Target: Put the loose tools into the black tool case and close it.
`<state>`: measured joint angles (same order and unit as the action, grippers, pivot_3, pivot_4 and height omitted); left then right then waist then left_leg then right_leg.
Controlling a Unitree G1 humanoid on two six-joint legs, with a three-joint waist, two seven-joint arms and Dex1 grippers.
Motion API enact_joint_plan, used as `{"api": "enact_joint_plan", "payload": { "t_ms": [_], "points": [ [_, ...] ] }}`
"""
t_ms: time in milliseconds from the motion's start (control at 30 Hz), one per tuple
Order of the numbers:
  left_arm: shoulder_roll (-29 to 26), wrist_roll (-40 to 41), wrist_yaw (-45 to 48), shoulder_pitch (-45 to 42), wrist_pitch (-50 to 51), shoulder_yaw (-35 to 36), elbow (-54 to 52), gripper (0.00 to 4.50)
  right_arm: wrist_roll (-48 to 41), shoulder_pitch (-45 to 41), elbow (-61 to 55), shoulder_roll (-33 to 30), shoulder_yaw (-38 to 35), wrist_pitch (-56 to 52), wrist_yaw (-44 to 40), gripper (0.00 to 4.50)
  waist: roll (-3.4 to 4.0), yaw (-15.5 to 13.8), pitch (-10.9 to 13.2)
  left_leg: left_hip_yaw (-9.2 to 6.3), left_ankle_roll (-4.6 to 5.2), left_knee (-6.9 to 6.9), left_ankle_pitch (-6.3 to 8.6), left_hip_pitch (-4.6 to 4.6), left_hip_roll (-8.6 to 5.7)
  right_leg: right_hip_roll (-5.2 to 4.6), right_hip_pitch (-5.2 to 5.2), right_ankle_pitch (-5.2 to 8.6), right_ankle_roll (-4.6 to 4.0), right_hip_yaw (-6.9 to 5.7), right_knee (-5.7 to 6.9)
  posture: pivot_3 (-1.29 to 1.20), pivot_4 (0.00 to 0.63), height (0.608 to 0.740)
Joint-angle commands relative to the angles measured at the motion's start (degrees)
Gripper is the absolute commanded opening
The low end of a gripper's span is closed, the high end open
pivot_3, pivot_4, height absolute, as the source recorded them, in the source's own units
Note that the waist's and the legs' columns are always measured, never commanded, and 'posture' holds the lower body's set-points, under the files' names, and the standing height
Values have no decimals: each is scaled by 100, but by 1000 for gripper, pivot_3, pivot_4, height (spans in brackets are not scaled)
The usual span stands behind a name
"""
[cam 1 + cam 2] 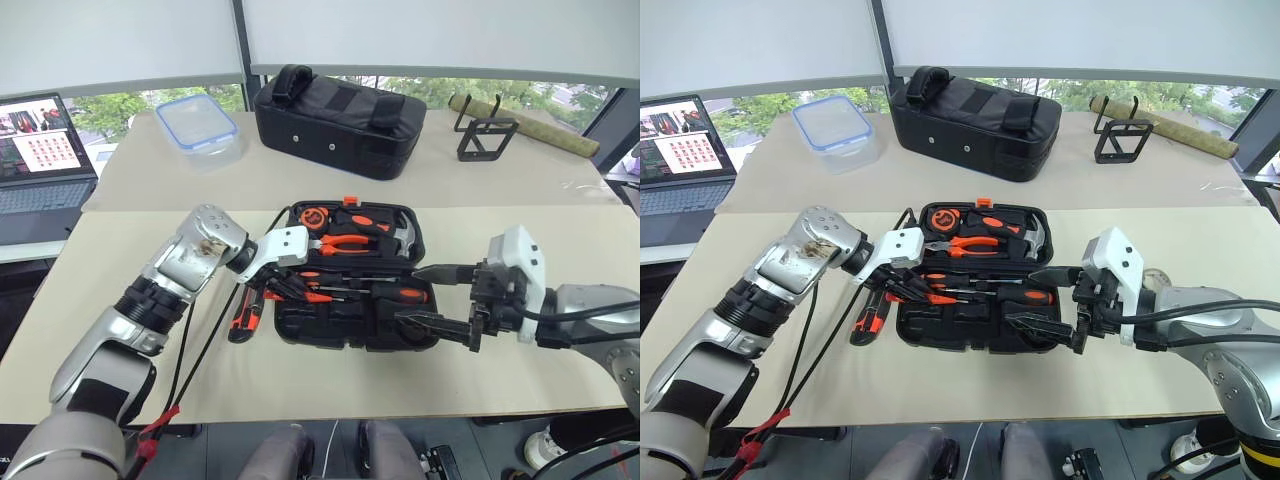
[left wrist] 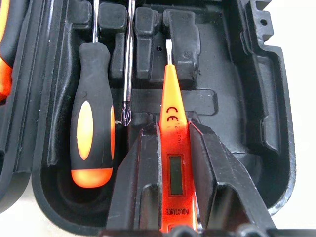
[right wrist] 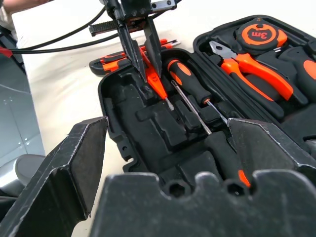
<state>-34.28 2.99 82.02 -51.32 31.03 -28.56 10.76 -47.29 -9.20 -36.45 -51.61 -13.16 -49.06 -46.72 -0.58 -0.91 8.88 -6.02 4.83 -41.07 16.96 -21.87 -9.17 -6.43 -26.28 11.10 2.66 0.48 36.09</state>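
Clenched in the left tool (image 2: pixel 173 163), the small orange screwdriver (image 2: pixel 174 143) points its tip along the empty slot in the lower half of the open black case (image 1: pixel 300 322), mid-frame. Right tool (image 1: pixel 432 296) hangs released at the case's right edge.

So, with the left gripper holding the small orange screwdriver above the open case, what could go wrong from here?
1. The small orange screwdriver, pinched in the left gripper, hangs over the moulded slots; released off-line, it may lie across them and block the lid.
2. The black-and-orange screwdriver sits close beside, so a finger could knock it.
3. The utility knife lies outside the black tool case, easy to forget before closing.
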Motion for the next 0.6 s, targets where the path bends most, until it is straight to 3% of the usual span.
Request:
{"api": "enact_joint_plan", "payload": {
  "t_ms": [33,233,600],
  "points": [
    [245,-147,-156,-161,367,-167,32,386,-12,51,-219,41,-201,164,157,4500,0,-10,0,0,0,-1,0,0,0,1,0,0,0,0,0,0,150,717],
    [519,-183,-296,-259,640,-200,-19,386,-30,149,-241,60,-272,200,280,4500,0,-46,0,0,1,-1,-1,1,-1,0,0,0,0,0,1,0,150,717],
    [-194,-4,113,-416,223,209,-190,386,-83,188,-236,78,-346,257,341,4500,0,-32,0,0,3,1,-2,0,-1,3,-3,-2,2,-2,2,0,150,717]
  ]
}}
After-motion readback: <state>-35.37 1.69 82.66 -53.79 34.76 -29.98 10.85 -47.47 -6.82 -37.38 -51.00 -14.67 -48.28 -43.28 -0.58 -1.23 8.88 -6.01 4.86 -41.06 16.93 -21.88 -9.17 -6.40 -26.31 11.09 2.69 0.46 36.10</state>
